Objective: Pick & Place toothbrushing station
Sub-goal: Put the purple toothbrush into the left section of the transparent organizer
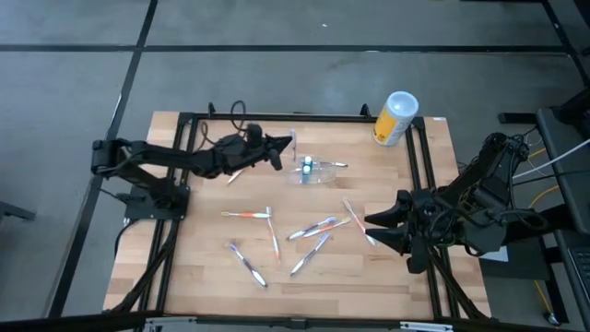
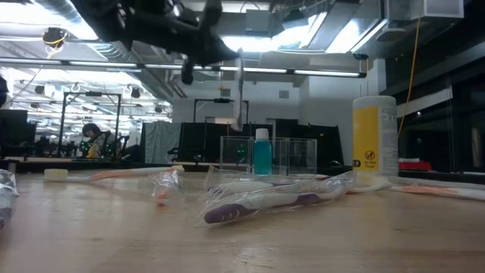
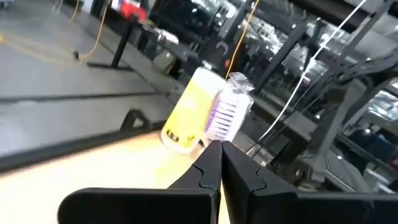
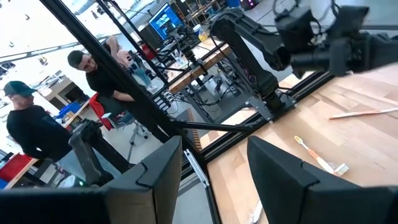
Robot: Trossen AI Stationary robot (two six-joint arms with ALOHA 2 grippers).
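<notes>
The clear plastic holder (image 1: 318, 173) (image 2: 292, 155) stands on its base on the table's far middle, with a teal bottle (image 2: 262, 152) in one compartment. My left gripper (image 1: 280, 150) (image 2: 220, 54) is above the table, just left of the holder, shut on a toothbrush (image 2: 238, 95) in a clear wrapper. Its purple-bristled head (image 3: 227, 109) shows beyond the fingertips in the left wrist view. My right gripper (image 1: 371, 228) (image 4: 211, 162) is open and empty near the table's right edge. My left gripper pinches the wrapped toothbrush between its two fingers just under the bristle head (image 3: 219, 138). The fingers come about level from the table's left and lie across the brush. The brush hangs upright below the hold, lifted clear; its lower end (image 2: 236, 125) is above the holder's left compartment.
Several wrapped toothbrushes lie on the table's middle and near part (image 1: 247, 214) (image 1: 313, 228) (image 1: 247, 261) (image 2: 265, 201). A yellow canister with a white lid (image 1: 396, 118) (image 2: 373, 136) stands at the far right. Black frame rails (image 1: 419, 166) run along the table's edges. People (image 4: 99, 74) stand beyond the table.
</notes>
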